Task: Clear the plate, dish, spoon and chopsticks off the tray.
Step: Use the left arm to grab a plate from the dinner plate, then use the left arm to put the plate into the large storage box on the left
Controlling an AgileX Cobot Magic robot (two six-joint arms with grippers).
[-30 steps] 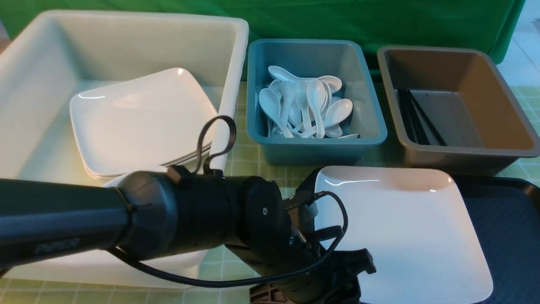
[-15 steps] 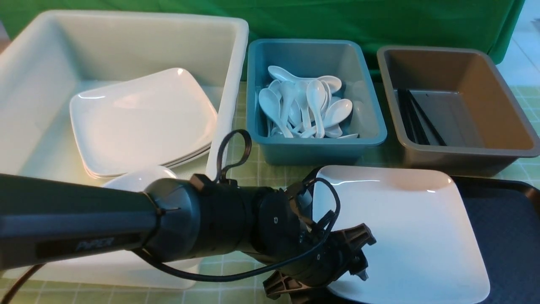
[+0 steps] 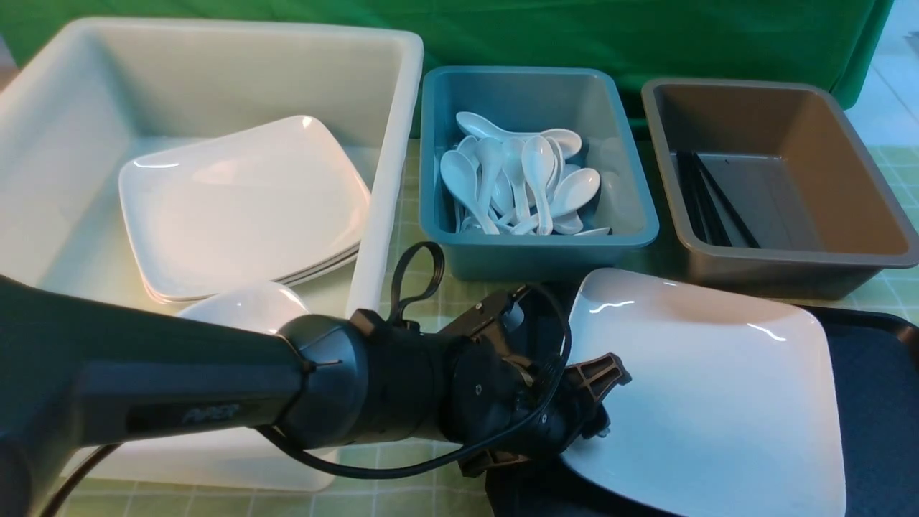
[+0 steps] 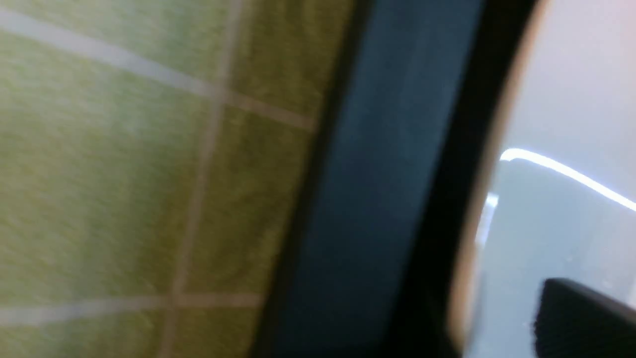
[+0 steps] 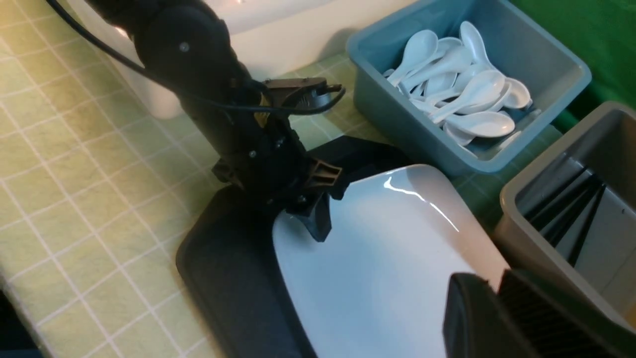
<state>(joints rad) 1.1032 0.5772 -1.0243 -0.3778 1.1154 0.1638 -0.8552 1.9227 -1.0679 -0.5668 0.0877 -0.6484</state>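
Observation:
The large white plate (image 3: pixel 711 388) lies tilted over the black tray (image 3: pixel 876 402), its left edge raised off it. My left gripper (image 3: pixel 590 429) is closing on that left edge; one finger (image 5: pixel 315 223) rests on top of the plate. The right gripper (image 5: pixel 497 298) is shut and empty, high above the plate. It shows only in the right wrist view. Several white spoons (image 3: pixel 524 179) lie in the blue tub (image 3: pixel 632 215). Black chopsticks (image 3: pixel 707 201) lie in the grey-brown tub (image 3: pixel 861 179). A small white dish (image 3: pixel 244 305) sits in the white tub (image 3: pixel 402 143).
The white tub at the left also holds a stack of square plates (image 3: pixel 244 208). The blue and grey-brown tubs stand just behind the tray. A green checked cloth (image 3: pixel 423 273) covers the table. My left arm (image 3: pixel 179 402) crosses the front of the white tub.
My left gripper has moved right and is closing on the plate's left edge. The plate has shifted to the right and its left side has come up off the tray.

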